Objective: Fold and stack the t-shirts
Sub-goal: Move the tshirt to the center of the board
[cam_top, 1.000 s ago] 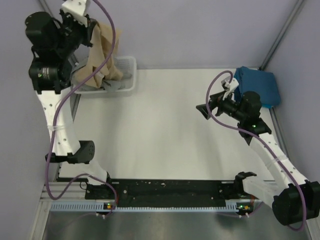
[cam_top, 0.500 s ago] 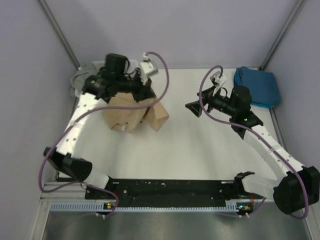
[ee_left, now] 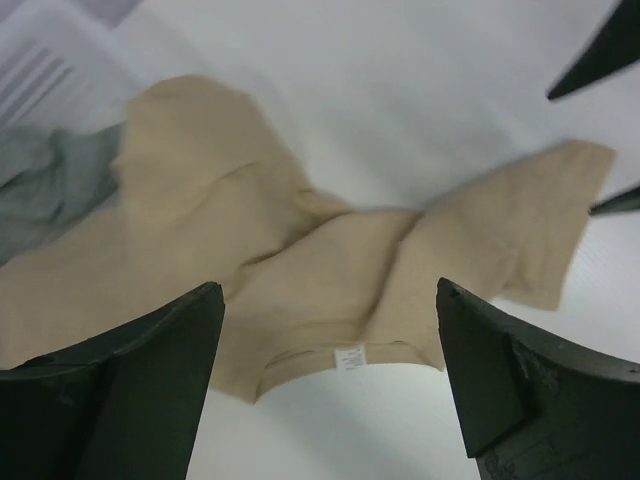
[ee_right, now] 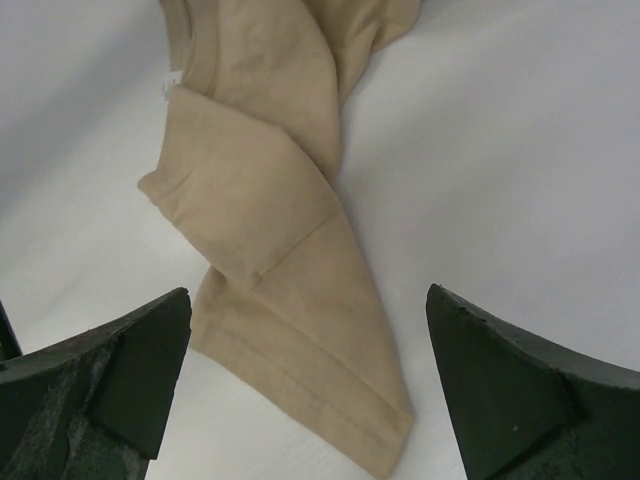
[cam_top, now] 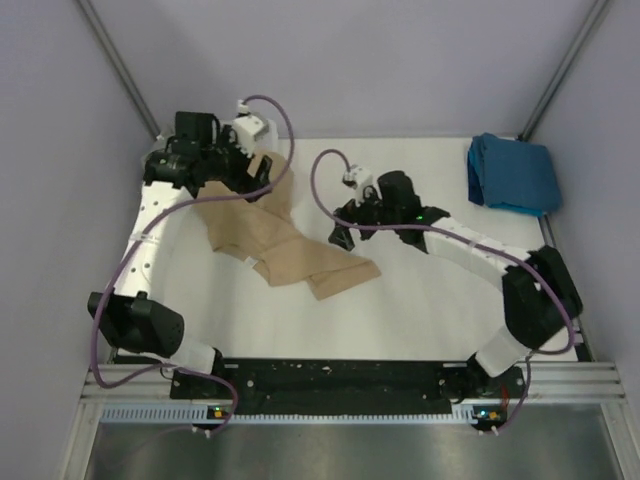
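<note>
The tan t-shirt (cam_top: pixel 290 250) lies loose and crumpled on the white table (cam_top: pixel 420 320), left of the middle. Its collar and label (ee_left: pixel 350 357) face my left gripper (cam_top: pixel 265 173), which hangs open well above the shirt's far end, holding nothing. In the left wrist view the cloth spreads beyond the wide jaws of that left gripper (ee_left: pixel 328 290). My right gripper (cam_top: pixel 340 232) stands open at the shirt's right side, over a folded corner (ee_right: pixel 300 300). A teal-blue t-shirt (cam_top: pixel 512 172) sits folded at the back right. A grey-green t-shirt (ee_left: pixel 45 195) shows by the basket.
The white slatted basket (ee_left: pixel 55 60) stands at the back left, mostly hidden behind my left arm in the top view. Purple walls and metal posts (cam_top: pixel 560 70) close the table's back and sides. The arm bases sit on the black rail (cam_top: pixel 340 380) at the near edge.
My left arm swung down from above the basket toward the table with the tan t-shirt, then opened and let it go. My right arm moved left to the shirt's side.
</note>
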{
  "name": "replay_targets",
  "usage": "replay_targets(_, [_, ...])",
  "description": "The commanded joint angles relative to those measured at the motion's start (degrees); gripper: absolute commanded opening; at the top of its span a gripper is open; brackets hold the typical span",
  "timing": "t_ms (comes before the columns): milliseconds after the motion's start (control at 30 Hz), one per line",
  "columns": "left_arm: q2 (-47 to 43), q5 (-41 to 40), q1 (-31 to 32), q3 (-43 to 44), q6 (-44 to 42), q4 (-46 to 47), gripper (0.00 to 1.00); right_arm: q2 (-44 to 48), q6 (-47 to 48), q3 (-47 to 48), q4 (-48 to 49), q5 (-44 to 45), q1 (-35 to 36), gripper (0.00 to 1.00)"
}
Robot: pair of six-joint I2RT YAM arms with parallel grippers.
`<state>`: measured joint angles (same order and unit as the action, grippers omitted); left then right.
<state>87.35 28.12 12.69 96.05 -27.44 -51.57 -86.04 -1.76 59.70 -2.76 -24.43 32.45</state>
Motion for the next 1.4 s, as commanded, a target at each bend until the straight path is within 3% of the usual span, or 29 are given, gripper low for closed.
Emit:
replay_targets(0, [-1.0, -5.5, -10.4, -0.9, 9.3, 8.1, 0.91, -14.4, 8.2, 13.6, -6.2, 5.7, 9.7, 0.99])
replay_targets(167, [-0.5, -6.7, -19.6, -4.4, 11.4, 10.1, 0.91, -36.3, 11.6, 35.4, -22.3, 14.7, 15.5, 0.99])
replay_targets(300, [-1.7, -4.7, -25.5, -7.5, 11.2, 11.1, 0.91, -42.9, 13.0, 40.2, -26.8, 14.7, 16.9, 0.98])
replay_targets(333, [-1.9, -4.7, -26.7, -8.4, 10.7, 11.7, 0.91, -43.4, 13.5, 40.3, -27.8, 13.7, 17.3, 0.89])
replay_targets(367, [-2.4, -5.0, -27.6, -9.0, 10.4, 12.2, 0.91, -43.6, 14.5, 40.7, -28.9, 12.1, 17.6, 0.62])
replay_targets(400, [-2.6, -4.9, -28.4, -9.5, 10.3, 12.7, 0.91, -43.3, 14.9, 40.8, -29.3, 11.3, 17.8, 0.16])
replay_targets(433, [-2.7, -4.6, -29.4, -9.7, 10.3, 12.8, 0.91, -42.6, 14.9, 40.8, -29.7, 10.7, 18.1, 0.00])
replay_targets(567, [-2.9, -3.1, -31.8, -9.5, 9.4, 12.2, 0.91, -36.2, 16.0, 43.5, -31.1, 8.2, 18.1, 0.00])
replay_targets(767, [-3.6, -3.1, -32.2, -9.3, 6.7, 12.3, 0.91, -17.6, 15.2, 60.8, -30.4, 4.9, 13.7, 0.00])
replay_targets(833, [-4.3, -1.2, -32.2, -9.9, 4.7, 12.1, 0.91, -11.1, 14.7, 62.4, -26.2, 5.2, 10.8, 0.00])
replay_targets(1000, [-6.6, 1.8, -32.2, -12.7, 0.4, 14.5, 0.92, 6.5, 11.3, 46.3, -6.7, 5.7, 3.9, 0.00])
replay_targets(1200, [-5.5, 9.3, -30.5, -14.5, -6.6, 13.5, 0.88, 17.3, 10.8, 30.3, -4.1, 9.7, 1.1, 0.00])
replay_targets(1367, [-1.7, 1.1, -20.2, -18.8, -15.3, 13.3, 0.56, 19.7, 8.3, 17.3, -5.2, 9.4, -0.5, 0.00])
